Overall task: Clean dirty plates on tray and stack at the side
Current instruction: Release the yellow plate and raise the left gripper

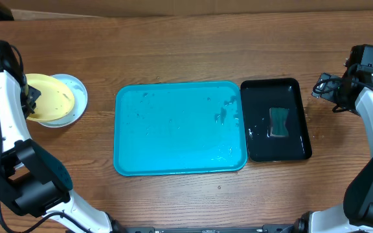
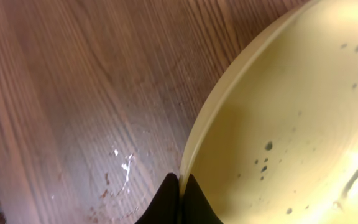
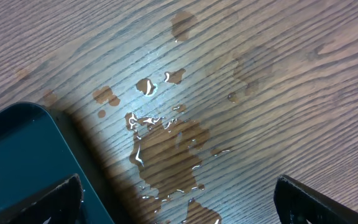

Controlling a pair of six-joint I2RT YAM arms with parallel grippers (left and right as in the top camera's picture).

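Left gripper (image 2: 180, 186): pinched narrow on the rim of the yellow-green round plastic plate (image 2: 291, 124), a hold judged to steady it while it is set onto the stack at the table's left side.
Yellow-green plate: lying over the light blue round plastic plate (image 1: 78, 109), off the tray and well apart from it. Flecked with small dark specks in the wrist view, so judged not fully clean.
Third plate: not made out, possibly hidden under the other two.
Large turquoise rectangular plastic tray (image 1: 173, 139): holding no plates, only a film of water and droplets, most of them toward its right end.
Small glossy black plastic tray (image 1: 258, 97): parked just beside the turquoise tray's right edge, holding shallow water and a green rectangular sponge (image 1: 279, 122), judged kept there wet and within reach.
Right gripper (image 3: 179, 208): spread wide, holding nothing, hovering over the brown wooden table (image 1: 186, 52) beside a corner of the black tray, above spilled water (image 3: 160, 146).
Progress: judged near the end, with stacking at the side the step in hand.
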